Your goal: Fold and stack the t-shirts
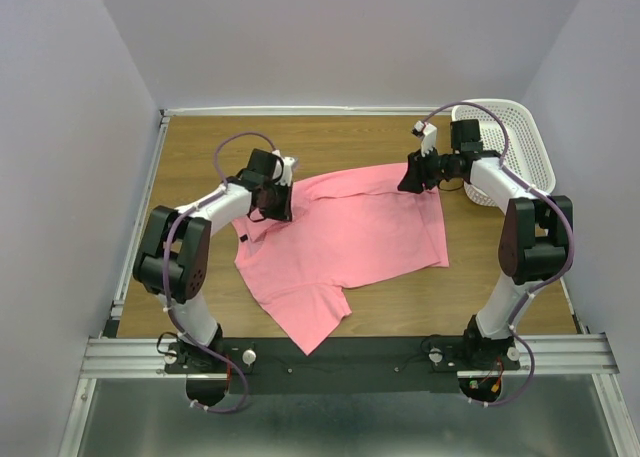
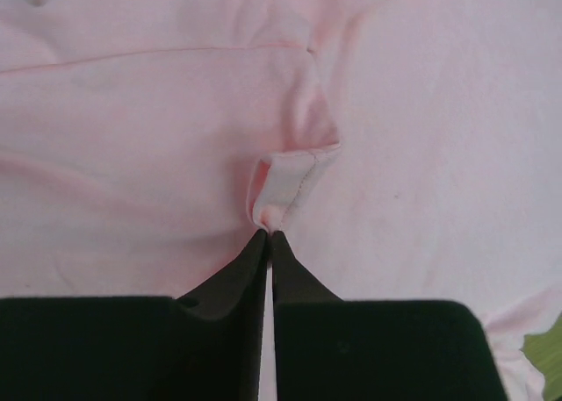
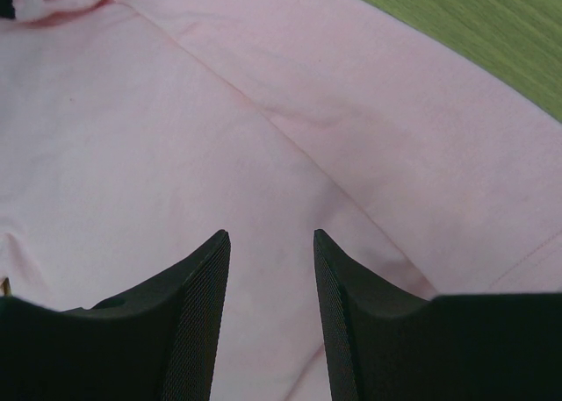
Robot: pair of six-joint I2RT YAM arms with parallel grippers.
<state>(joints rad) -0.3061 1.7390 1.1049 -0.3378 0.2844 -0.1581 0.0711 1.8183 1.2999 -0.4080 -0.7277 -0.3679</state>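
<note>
One salmon-pink t-shirt [image 1: 350, 232] lies spread on the wooden table, a sleeve pointing toward the near edge. My left gripper [image 1: 277, 205] sits on its upper left part; in the left wrist view the left gripper [image 2: 267, 234] is shut on a small pinched fold of the pink cloth [image 2: 285, 186]. My right gripper [image 1: 411, 180] is over the shirt's upper right corner; in the right wrist view the right gripper [image 3: 270, 236] is open with only flat pink cloth [image 3: 176, 138] between the fingers.
A white plastic mesh basket [image 1: 510, 137] stands at the back right corner, just behind the right arm. Bare wooden table [image 1: 200, 147] lies behind and left of the shirt. Grey walls close in the sides.
</note>
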